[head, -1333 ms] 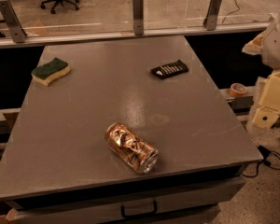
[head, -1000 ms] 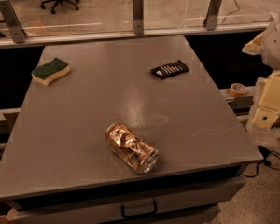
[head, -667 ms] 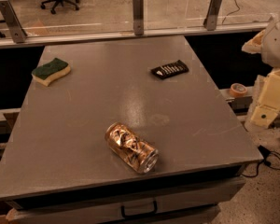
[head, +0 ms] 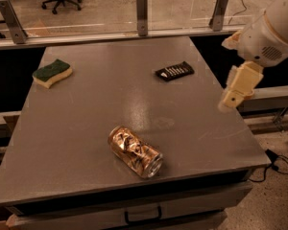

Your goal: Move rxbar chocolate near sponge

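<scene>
The rxbar chocolate (head: 174, 71), a flat black wrapper with white print, lies on the grey table (head: 86, 119) at the back right. The sponge (head: 52, 73), dark green over pale yellow, lies at the back left, far from the bar. My gripper (head: 227, 102) hangs from the cream-coloured arm (head: 269, 30) above the table's right edge, to the right of the bar and a little nearer the front. It touches nothing.
A crushed gold can (head: 135, 151) lies on its side at the front middle of the table. A glass barrier with metal posts (head: 142, 13) runs along the back edge. A drawer handle (head: 143, 216) sits below the front edge. Cables lie on the floor at the right.
My arm and gripper have moved left, from beside the table to above its right edge. The bar, the sponge and the can have not moved.
</scene>
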`<act>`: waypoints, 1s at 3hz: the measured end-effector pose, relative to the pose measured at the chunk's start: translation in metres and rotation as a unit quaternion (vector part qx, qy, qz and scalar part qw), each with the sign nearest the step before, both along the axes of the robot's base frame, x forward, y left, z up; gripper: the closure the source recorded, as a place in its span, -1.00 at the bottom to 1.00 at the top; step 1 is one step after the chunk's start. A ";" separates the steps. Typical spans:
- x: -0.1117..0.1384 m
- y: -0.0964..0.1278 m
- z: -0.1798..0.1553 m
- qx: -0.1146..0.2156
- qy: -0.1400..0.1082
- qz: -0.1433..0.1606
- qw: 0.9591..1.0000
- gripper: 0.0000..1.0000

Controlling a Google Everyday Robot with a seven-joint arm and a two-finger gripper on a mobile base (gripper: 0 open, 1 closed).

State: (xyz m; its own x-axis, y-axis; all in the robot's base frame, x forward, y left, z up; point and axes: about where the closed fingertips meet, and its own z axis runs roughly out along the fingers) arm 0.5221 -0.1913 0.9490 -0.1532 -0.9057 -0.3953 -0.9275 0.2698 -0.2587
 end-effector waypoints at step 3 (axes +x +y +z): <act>0.060 0.026 -0.001 0.070 -0.065 0.001 0.995 -1.00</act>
